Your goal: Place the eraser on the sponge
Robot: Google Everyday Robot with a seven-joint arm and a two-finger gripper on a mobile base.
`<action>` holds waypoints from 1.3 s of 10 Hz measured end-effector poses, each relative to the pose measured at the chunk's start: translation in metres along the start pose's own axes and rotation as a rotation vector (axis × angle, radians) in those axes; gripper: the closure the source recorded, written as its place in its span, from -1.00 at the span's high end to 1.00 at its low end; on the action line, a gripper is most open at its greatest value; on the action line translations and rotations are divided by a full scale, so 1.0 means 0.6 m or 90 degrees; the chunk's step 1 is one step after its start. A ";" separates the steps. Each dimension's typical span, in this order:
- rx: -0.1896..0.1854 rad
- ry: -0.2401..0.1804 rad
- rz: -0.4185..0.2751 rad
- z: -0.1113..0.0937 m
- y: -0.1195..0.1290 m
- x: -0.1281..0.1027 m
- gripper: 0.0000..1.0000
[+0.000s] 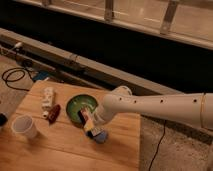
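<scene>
pale grey-white on its top face and dark along its edges, the eraser (pixel 85 117) is seen as a long, narrow, flat block, clearly longer than the pad it is meant for. it is held off the wood and tilted steeply, its upper end over the near rim of the green bowl (pixel 75 102) and its lower end dipped toward the sponge (pixel 101 136). such a slant could not be kept unsupported, so the fingers of the gripper (pixel 91 125) are judged to be closed on the eraser, around its lower half. whether the lower end touches the sponge cannot be told.

the sponge is a small light-blue pad with soft rounded edges. it lies flat on the bench (pixel 120 145), about midway across and somewhat toward the right edge, just beside the gripper. the eraser is probably kept low and angled so that it can be laid down across the pad, and because it is the longer of the two, some overhang is to be expected.

the white arm (pixel 150 106) is reached in over the right edge. toward the far-left corner a white bottle (pixel 48 97) and a dark red object (pixel 54 113) are lying side by side, and a white cup (pixel 24 126) is stood near the left edge, well apart from the sponge.
</scene>
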 end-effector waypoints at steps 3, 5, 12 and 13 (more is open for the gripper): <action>0.062 0.007 0.037 -0.011 -0.033 0.022 -1.00; 0.072 0.014 0.061 -0.011 -0.054 0.041 -1.00; 0.059 0.039 0.094 0.029 -0.075 0.067 -1.00; 0.059 0.040 0.092 0.029 -0.073 0.066 -0.95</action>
